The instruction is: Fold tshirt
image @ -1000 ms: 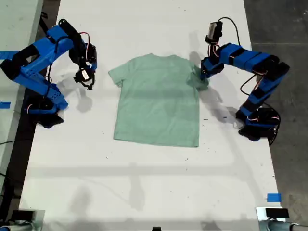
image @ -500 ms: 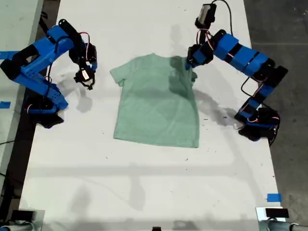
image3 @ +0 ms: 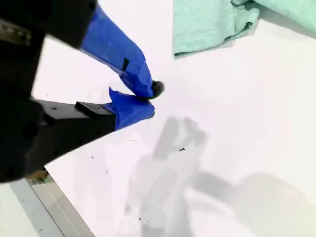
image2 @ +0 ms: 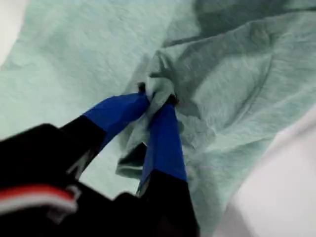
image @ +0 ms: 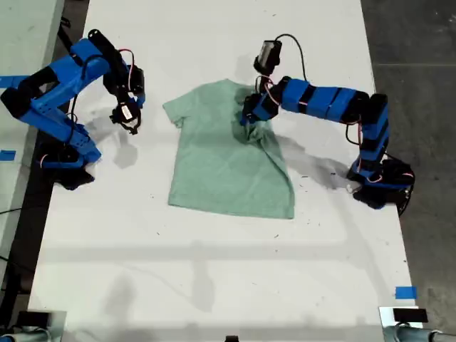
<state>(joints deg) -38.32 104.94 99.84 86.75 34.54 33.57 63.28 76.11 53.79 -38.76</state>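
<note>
Surface: white bench point(image: 214, 271) under everything, with dark floor past its edge at the exterior view's right and strips of blue tape point(image: 405, 292) near the bench's edges.

Second arm: stands off the tshirt's sleeve on the exterior view's left, well apart from the cloth.

Second gripper: my second gripper point(image: 127, 120) hangs over bare bench, just beside that sleeve but not touching it. In the second wrist view my second gripper point(image3: 147, 98) has its blue-taped jaws closed tip to tip with nothing between them; a corner of green cloth lies apart from them, and the arm's shadow falls on the bench.

Tshirt: the pale mint tshirt point(image: 224, 167) lies near the bench's middle, between the two arms. Its hem and the sleeve on the exterior view's left lie flat; the shoulder on the exterior view's right is pulled inward over the chest in a bunched, shadowed ridge.

First gripper: my first gripper point(image: 251, 115) reaches over the tshirt's upper chest. The exterior view shows only a dark knot of cloth there. The first wrist view settles it: my first gripper point(image2: 157, 98) has its blue jaws pinched on a gathered wad of the tshirt point(image2: 237, 89), with folds spilling around the tips.

First arm: based beyond the tshirt at the exterior view's right, stretched across to the cloth.
</note>
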